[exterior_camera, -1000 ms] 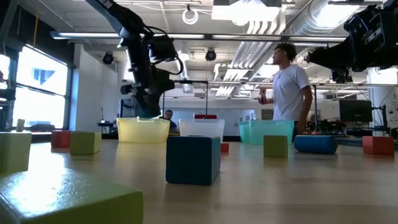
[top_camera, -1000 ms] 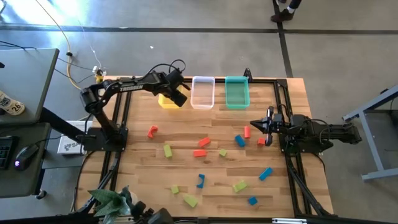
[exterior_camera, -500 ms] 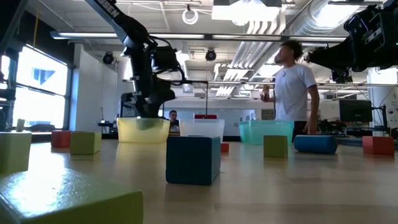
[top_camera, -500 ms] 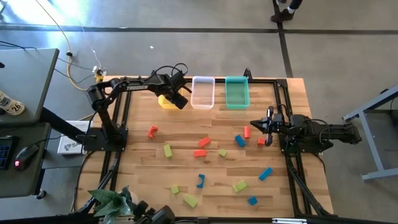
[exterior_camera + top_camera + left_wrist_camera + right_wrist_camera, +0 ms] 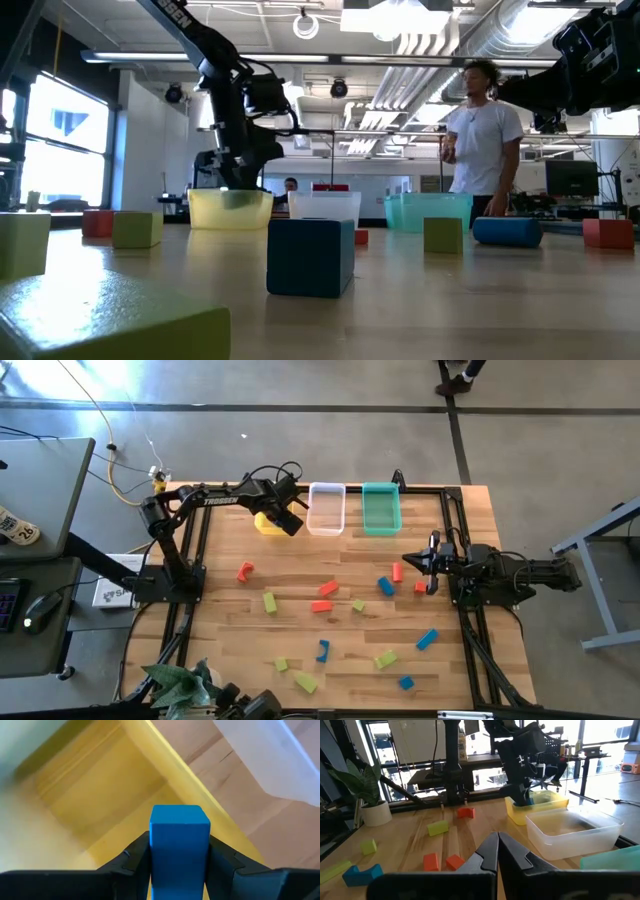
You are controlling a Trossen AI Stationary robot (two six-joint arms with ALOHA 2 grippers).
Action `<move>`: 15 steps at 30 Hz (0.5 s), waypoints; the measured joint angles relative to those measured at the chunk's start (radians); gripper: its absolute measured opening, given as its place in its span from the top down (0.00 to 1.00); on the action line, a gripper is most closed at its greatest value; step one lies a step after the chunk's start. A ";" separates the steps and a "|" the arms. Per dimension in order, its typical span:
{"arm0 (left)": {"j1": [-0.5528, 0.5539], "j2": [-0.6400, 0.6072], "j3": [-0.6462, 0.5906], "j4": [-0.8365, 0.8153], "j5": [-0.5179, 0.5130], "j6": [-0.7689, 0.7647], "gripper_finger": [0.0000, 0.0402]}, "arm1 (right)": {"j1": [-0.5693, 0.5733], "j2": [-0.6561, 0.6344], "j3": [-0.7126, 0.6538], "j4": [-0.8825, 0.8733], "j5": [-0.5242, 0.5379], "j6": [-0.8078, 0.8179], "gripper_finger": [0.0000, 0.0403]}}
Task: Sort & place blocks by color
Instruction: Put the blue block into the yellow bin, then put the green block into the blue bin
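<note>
The wooden bench (image 5: pixel 300 650) carries three bins in a row along its far edge: a yellow bin (image 5: pixel 264 523), a clear bin (image 5: pixel 326 508) beside it, and a teal bin (image 5: pixel 381 508) beside that. White lettering runs along the left arm's upper link, but only a few letters show, ending in "SEN"; no other writing on the bench is legible.

The left gripper (image 5: pixel 288 521) hangs over the yellow bin, its fingertips just below the rim in the low view. Its jaws are closed on a blue block (image 5: pixel 179 847), which stands upright between the two dark fingers (image 5: pixel 131 862) and pokes out past their tips, with the yellow bin's floor directly beyond it.

The right gripper (image 5: pixel 412 561) waits over the bench's right side, its jaws pressed together with nothing between them.

The remaining blocks lie scattered on the open bench, well apart from the bins, among them a red-orange block (image 5: pixel 245 571) alone toward the left, a yellow-green block (image 5: pixel 270 601) near it, a blue arch (image 5: pixel 323 650) toward the front, and a blue bar (image 5: pixel 427 639) on the right.

A person (image 5: pixel 482 138) stands in the room beyond the bench.
</note>
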 joint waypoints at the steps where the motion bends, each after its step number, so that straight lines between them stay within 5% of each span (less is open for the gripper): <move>1: 0.000 0.000 0.000 0.000 0.006 0.001 0.69 | 0.000 0.000 0.000 0.000 0.000 0.014 1.00; 15: 0.000 0.000 0.038 -0.015 0.016 -0.001 0.50 | 0.000 0.000 0.000 0.037 0.029 0.556 1.00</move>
